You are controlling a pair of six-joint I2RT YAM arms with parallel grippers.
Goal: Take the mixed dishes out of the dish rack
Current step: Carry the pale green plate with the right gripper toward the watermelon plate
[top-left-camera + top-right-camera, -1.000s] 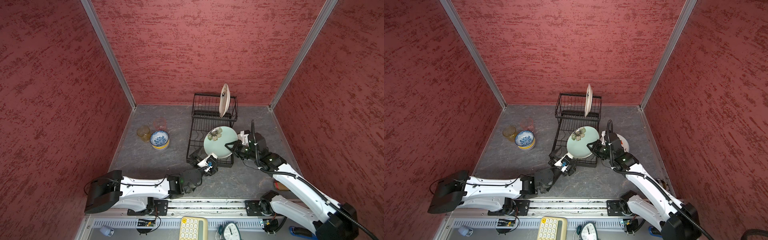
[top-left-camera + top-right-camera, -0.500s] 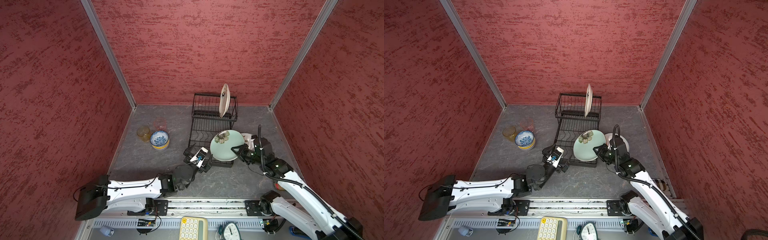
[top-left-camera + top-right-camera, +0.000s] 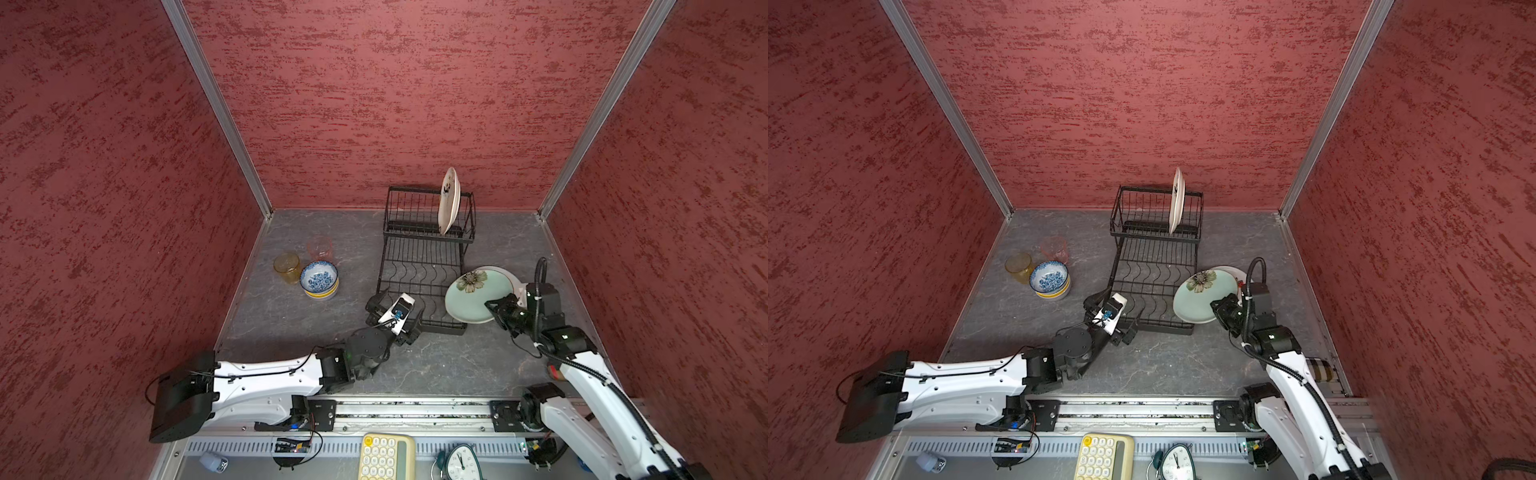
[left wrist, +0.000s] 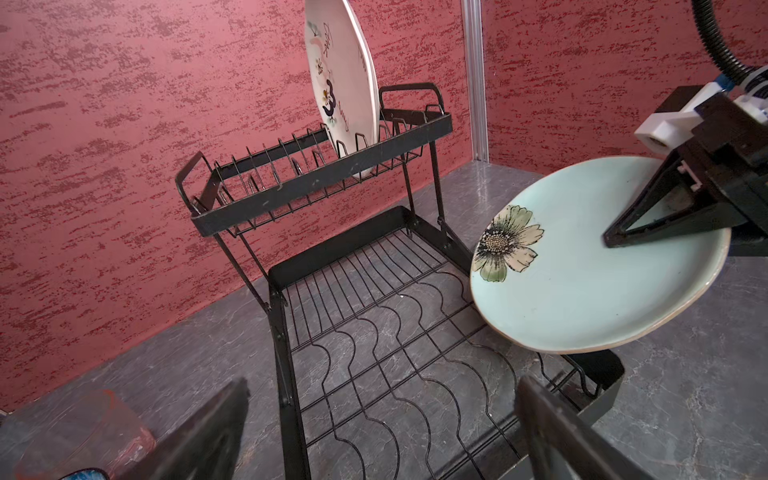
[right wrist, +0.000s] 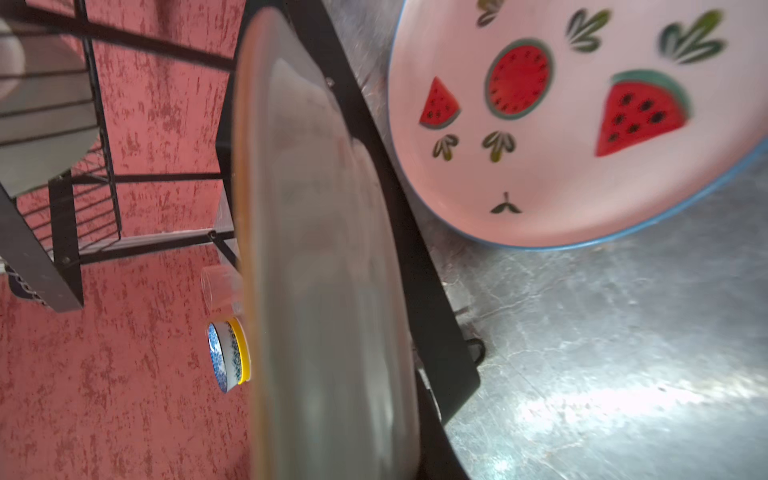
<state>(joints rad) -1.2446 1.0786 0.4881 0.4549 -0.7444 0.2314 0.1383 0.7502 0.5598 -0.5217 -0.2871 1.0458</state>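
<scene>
Gripping the pale green plate (image 3: pixel 469 299) by its right rim, the right gripper (image 3: pixel 492 305) holds it tilted toward the left gripper over the near right corner of the dish rack (image 3: pixel 419 270) and above the watermelon-print plate (image 5: pixel 540 124), which lies flat on the table (image 3: pixel 415 365) just beside the rack. The left gripper (image 3: pixel 397 307) hovers at the lower tray's near left corner, jaws spread wide and empty. A cream plate (image 3: pixel 449 199) stands upright in the upper basket. Well left of the rack, a blue-white bowl (image 3: pixel 319 277) sits stacked in a yellow bowl (image 3: pixel 320 294), beside an amber tumbler (image 3: pixel 286 266) and a pink tumbler (image 3: pixel 320 249).
</scene>
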